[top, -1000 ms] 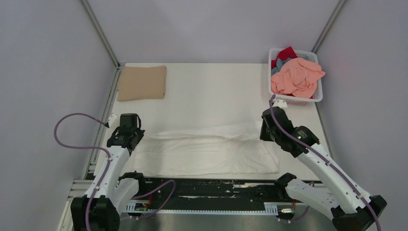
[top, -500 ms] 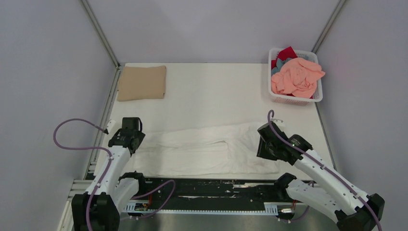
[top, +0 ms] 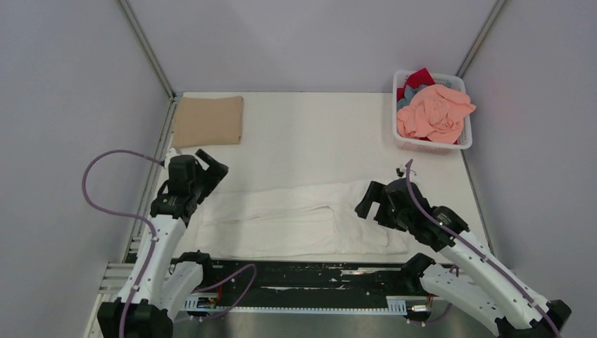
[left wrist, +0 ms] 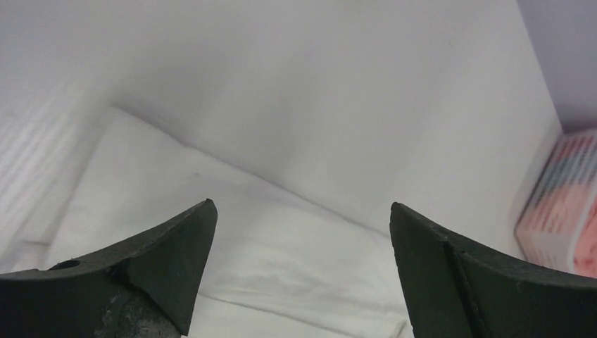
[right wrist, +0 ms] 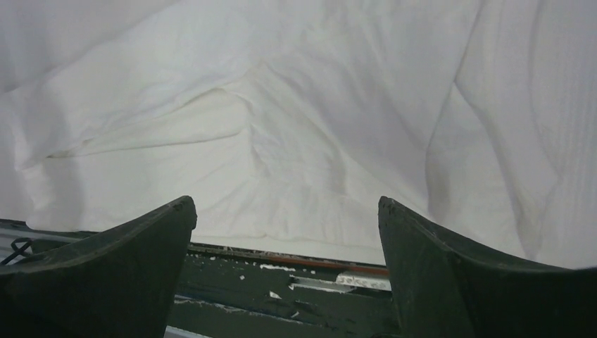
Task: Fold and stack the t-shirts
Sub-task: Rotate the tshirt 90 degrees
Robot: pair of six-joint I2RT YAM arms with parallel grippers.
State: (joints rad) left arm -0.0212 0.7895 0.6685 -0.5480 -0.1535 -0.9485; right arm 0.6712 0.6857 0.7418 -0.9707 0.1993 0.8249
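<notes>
White shirt (top: 296, 218), tan shirt (top: 208, 121), salmon shirt (top: 433, 113), red shirt (top: 421, 75), grey-blue shirt (top: 406, 99). Basket (top: 431, 146) white, lattice. Tabletop (top: 317, 134) white. Cables (top: 85, 184) purple.

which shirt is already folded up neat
The tan shirt, a neat rectangle at the far left; the white shirt lies spread along the near edge, the pink shirt bunched in the basket.

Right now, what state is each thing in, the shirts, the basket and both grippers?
white shirt: folded into a long strip, lying flat, not gripped.
tan shirt: folded, lying flat at the far left.
basket: upright, heaped with crumpled shirts.
left gripper: open, empty.
right gripper: open, empty.
</notes>
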